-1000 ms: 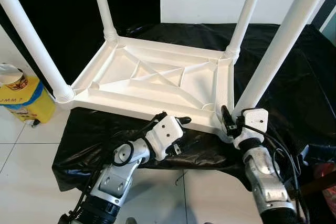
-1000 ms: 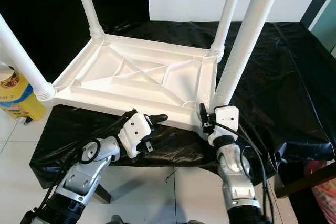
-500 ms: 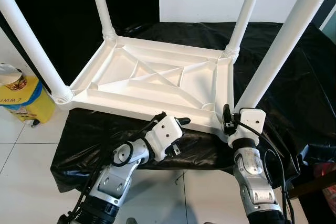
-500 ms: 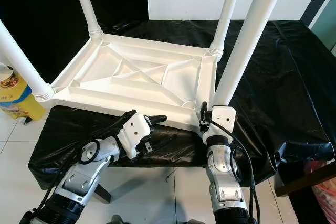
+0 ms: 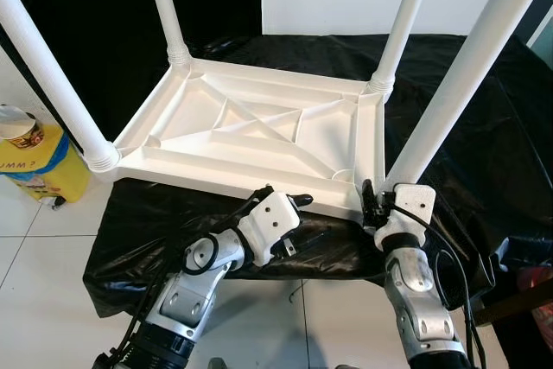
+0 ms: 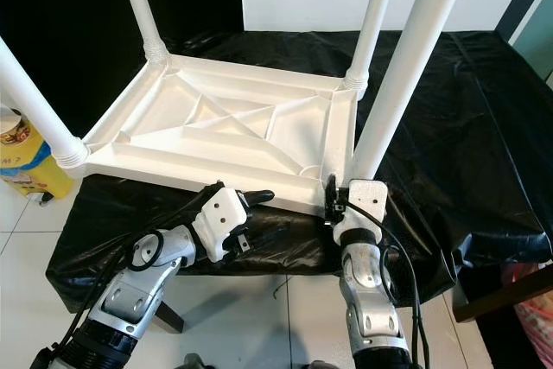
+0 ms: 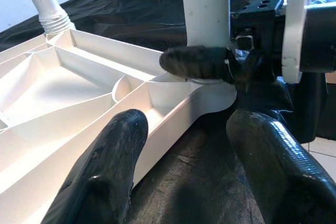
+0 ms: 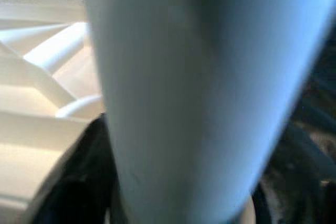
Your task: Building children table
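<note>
A white plastic children's table (image 5: pixel 259 127) lies upside down on a black cloth (image 5: pixel 492 153), with its legs pointing up. My right gripper (image 5: pixel 373 205) is at the base of the near right leg (image 5: pixel 458 84), at the table's front right corner. It is shut on that leg, and one black finger (image 7: pixel 199 61) lies across it in the left wrist view. My left gripper (image 7: pixel 184 124) is open at the table's front rim (image 5: pixel 216 181). One finger is over the rim and the other is above the cloth.
The cloth-covered surface ends just in front of my arms, with white floor tiles (image 5: pixel 43 283) below. A yellow container (image 5: pixel 39 170) with a cup on it stands on the floor at the left. Three other legs, such as the near left one (image 5: pixel 52 75), rise around the tabletop.
My right wrist and forearm have shifted slightly left and nearer while staying at the leg's base. The left gripper has not moved.
</note>
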Motion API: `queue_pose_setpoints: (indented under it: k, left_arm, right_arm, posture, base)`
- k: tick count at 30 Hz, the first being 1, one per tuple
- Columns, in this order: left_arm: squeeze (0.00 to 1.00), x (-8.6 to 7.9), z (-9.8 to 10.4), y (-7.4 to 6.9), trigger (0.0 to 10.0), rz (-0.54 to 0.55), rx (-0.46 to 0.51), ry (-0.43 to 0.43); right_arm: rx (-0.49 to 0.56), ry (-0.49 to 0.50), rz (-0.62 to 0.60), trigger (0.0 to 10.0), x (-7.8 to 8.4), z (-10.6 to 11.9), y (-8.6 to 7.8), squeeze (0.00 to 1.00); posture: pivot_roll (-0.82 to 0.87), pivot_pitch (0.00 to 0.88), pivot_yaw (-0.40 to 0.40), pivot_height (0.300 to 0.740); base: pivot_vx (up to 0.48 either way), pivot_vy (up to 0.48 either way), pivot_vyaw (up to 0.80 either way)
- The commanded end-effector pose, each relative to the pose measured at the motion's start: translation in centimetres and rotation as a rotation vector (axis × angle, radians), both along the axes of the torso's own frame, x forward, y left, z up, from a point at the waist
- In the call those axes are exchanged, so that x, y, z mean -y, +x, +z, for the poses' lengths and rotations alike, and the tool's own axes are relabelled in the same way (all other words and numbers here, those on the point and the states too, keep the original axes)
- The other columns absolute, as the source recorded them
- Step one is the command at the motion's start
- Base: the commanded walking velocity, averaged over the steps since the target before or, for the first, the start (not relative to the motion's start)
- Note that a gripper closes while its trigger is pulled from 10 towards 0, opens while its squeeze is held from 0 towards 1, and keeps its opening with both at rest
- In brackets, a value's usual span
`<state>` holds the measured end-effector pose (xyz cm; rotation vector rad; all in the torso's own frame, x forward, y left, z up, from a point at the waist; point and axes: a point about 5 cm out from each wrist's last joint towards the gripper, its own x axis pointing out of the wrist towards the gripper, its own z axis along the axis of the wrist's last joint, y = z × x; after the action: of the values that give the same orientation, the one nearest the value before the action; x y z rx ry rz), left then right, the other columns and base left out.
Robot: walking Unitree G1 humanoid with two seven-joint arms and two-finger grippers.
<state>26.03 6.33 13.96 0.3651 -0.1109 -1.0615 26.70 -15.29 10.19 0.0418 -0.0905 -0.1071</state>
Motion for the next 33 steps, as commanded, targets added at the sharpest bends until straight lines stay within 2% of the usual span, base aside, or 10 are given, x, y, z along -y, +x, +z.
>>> queue_pose_setpoints:
  k: [1, 3, 9, 10, 16, 20, 29, 30, 31, 33]
  left_arm:
    - [0.00, 0.2, -0.1, -0.1, 10.0, 0.014, -0.001, -0.005]
    - [0.00, 0.1, -0.3, -0.4, 10.0, 0.008, -0.003, -0.002]
    - [0.00, 0.0, -0.4, -0.4, 10.0, 0.005, -0.005, 0.003]
    - [0.00, 0.0, -0.3, -0.4, 10.0, 0.003, -0.005, 0.005]
    - [0.00, -0.2, -0.3, -0.3, 10.0, -0.001, -0.003, 0.013]
    - [0.00, -0.3, 0.0, -0.3, 10.0, -0.003, 0.006, 0.020]
    - [0.00, -0.3, 0.2, -0.3, 10.0, 0.008, 0.012, 0.017]
    - [0.00, -0.2, 0.2, -0.4, 10.0, 0.012, 0.011, 0.014]
    - [0.00, -0.2, 0.1, -0.5, 10.0, 0.019, 0.010, 0.010]
    - [0.00, -0.3, 0.1, -0.5, 10.0, 0.030, 0.008, 0.007]
  right_arm:
    - [0.002, 0.004, -0.001, 10.0, 0.4, -0.1, -0.3, 1.00]
    - [0.032, -0.014, 0.101, 10.0, 1.3, 0.2, -0.9, 1.00]
    - [0.037, -0.020, 0.209, 10.0, 2.1, 0.3, -1.1, 1.00]
    - [0.037, -0.037, 0.276, 10.0, 2.6, 0.4, -0.9, 0.00]
    - [0.031, -0.100, 0.409, 10.0, 3.7, 0.8, 0.0, 0.00]
    - [0.030, -0.164, 0.482, 10.0, 4.3, 1.3, 1.6, 0.00]
    - [0.018, -0.213, 0.580, 10.0, 3.5, 1.7, 3.4, 0.00]
    - [0.013, -0.220, 0.597, 7.6, 3.4, 1.7, 3.6, 0.00]
    - [0.009, -0.224, 0.609, 0.0, 3.4, 1.6, 3.7, 0.00]
    - [0.005, -0.226, 0.623, 0.0, 3.6, 1.6, 3.8, 0.00]
  posture:
    - [-0.05, 0.068, -0.025, 0.740]
    - [-0.05, 0.069, -0.024, 0.740]
    - [-0.05, 0.066, -0.018, 0.740]
    - [-0.05, 0.064, -0.014, 0.740]
    - [-0.04, 0.061, -0.005, 0.740]
    - [-0.02, 0.063, 0.002, 0.740]
    - [0.00, 0.074, -0.012, 0.740]
    - [0.00, 0.076, -0.022, 0.740]
    - [0.01, 0.079, -0.026, 0.740]
    - [0.01, 0.081, -0.027, 0.740]
  base:
    - [0.000, 0.000, 0.00]
    - [0.000, 0.000, 0.00]
    - [0.000, 0.000, 0.00]
    - [0.000, 0.000, 0.00]
    - [0.000, 0.000, 0.00]
    - [0.000, 0.000, 0.00]
    - [0.000, 0.000, 0.00]
    - [0.000, 0.000, 0.00]
    - [0.000, 0.000, 0.00]
    - [0.000, 0.000, 0.00]
